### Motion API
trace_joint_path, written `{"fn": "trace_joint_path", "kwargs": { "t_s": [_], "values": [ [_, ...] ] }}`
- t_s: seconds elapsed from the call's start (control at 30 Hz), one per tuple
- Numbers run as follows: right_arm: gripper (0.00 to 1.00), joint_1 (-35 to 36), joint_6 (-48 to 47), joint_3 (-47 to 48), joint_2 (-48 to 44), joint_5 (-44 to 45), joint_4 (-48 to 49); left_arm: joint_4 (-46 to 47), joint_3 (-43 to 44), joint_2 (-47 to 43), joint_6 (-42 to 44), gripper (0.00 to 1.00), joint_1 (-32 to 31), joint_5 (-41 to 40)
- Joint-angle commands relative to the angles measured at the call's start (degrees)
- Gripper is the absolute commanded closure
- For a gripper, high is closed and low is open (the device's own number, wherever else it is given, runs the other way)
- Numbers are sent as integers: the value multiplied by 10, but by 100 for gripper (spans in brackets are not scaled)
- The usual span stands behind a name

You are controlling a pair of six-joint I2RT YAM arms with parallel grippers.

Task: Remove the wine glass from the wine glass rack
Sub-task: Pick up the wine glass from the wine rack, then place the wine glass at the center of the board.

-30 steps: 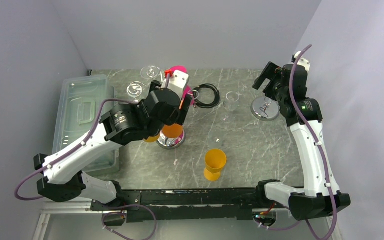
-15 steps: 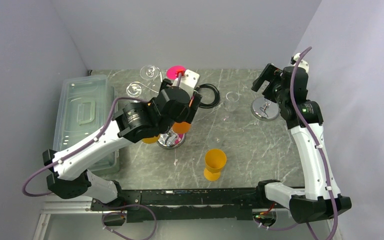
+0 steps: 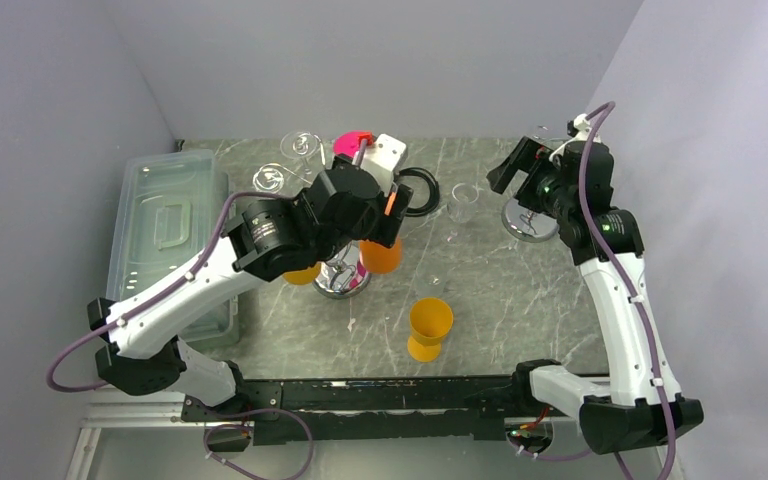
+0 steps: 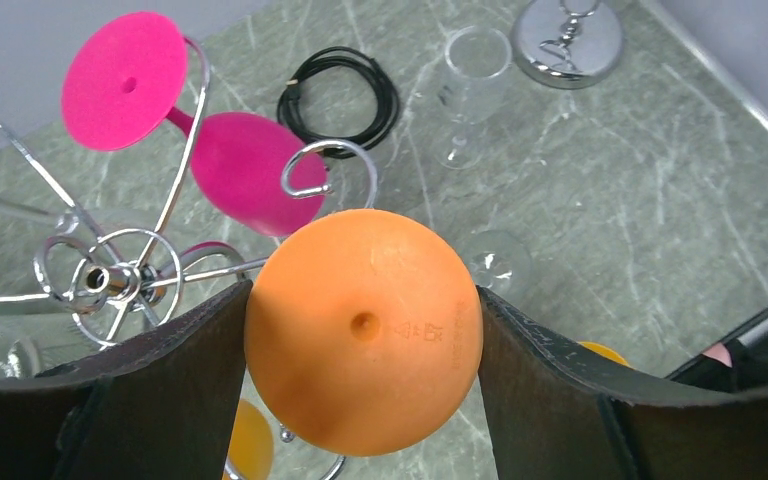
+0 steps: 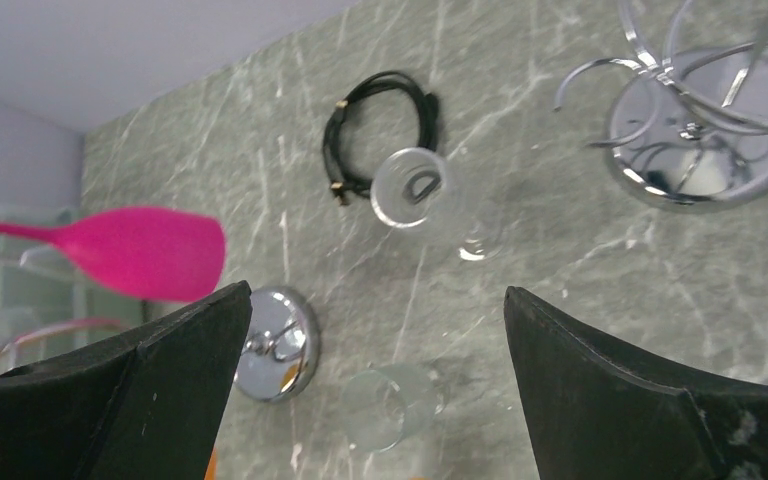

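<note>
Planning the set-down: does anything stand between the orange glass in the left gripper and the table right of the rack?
Yes: a clear glass sits on the table below, just right of the orange glass that the left gripper holds. Steer around it.

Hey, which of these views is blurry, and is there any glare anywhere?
Right wrist view: soft, the pink glass smeared, the clear glass hazy. Left wrist view: sharp, the orange glass crisp between the left fingers. Top view: even light, faint shadows, no harsh glare.
</note>
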Motion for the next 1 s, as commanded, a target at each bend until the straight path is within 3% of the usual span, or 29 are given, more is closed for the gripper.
{"fn": "trace_joint_path", "kwargs": {
  "t_s": [0.0,0.33,0.67,0.8,0.97],
  "values": [
    [0,1,21,-8,-39,-93,33,28,35,5,-26,45,8,60],
    [0,-10,115,-69,-116,-191,94,95,106,53,-80,46,88,243],
    [0,-141,296,-195,-147,-412,337,157,170,97,-155,47,190,366],
    [0,-143,378,-245,-146,-445,459,198,170,108,-205,48,234,427],
    [1,-138,427,-272,-138,-456,538,239,167,119,-259,48,274,480]
  ]
}}
